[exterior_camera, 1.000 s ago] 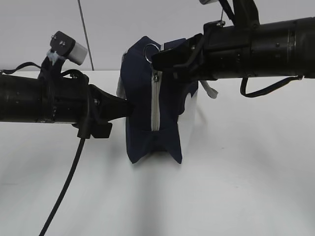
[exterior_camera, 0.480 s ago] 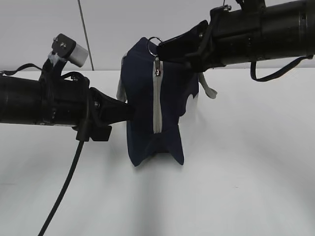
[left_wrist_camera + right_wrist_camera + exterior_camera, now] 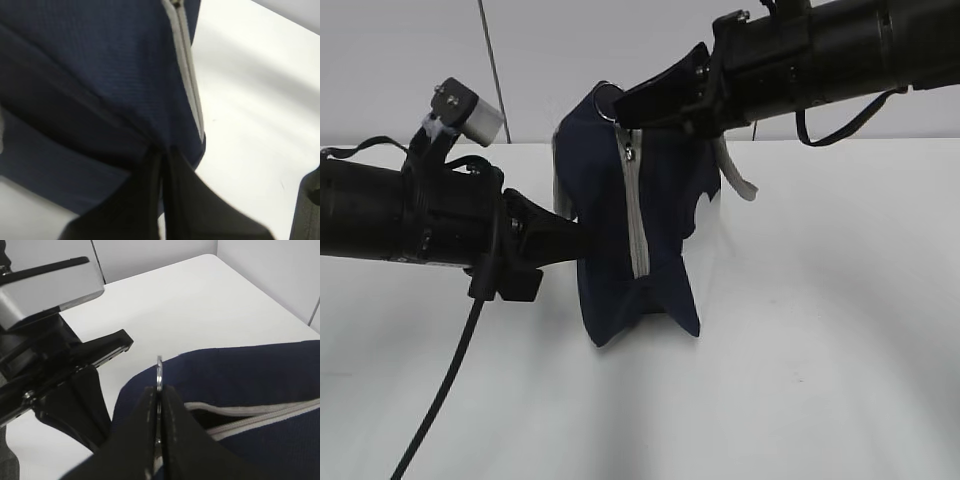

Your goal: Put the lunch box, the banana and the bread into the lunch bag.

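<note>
White table, lunch bag [image 3: 665, 210] between fingers [image 3: 655, 100]

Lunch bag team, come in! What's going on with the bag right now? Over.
Left end effector shut, pinching lunch bag fabric. Right end effector shut on ring pull. Bag upright on table. Nothing in the way.

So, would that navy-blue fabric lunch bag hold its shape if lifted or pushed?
Probably not. The navy-blue fabric lunch bag creases and bulges where the left gripper pinches it, so it looks floppy. Its narrow, puckered base suggests it would likely tip or slump if released. It seems light.
</note>
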You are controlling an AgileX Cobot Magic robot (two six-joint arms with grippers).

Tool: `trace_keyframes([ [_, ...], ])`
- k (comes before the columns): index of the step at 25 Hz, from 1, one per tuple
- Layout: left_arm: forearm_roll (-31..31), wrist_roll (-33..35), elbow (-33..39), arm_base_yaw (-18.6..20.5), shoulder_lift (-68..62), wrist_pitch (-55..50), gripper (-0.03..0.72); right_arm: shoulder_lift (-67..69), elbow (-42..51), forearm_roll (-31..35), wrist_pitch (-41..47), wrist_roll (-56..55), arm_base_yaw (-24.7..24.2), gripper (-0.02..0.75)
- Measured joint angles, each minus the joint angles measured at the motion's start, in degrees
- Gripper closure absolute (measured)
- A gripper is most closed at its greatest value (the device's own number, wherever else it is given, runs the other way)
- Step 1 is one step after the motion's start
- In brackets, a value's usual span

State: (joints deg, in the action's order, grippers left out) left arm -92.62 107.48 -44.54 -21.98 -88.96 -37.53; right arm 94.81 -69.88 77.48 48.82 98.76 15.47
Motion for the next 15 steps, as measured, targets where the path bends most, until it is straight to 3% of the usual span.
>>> trace_keyframes([
  [15, 3.2, -2.2, 0.0, 0.2, 0.0, -0.5, 0.692, 1.0, -4.3, -1.5, -2.8, -2.7, 0.0, 0.754],
])
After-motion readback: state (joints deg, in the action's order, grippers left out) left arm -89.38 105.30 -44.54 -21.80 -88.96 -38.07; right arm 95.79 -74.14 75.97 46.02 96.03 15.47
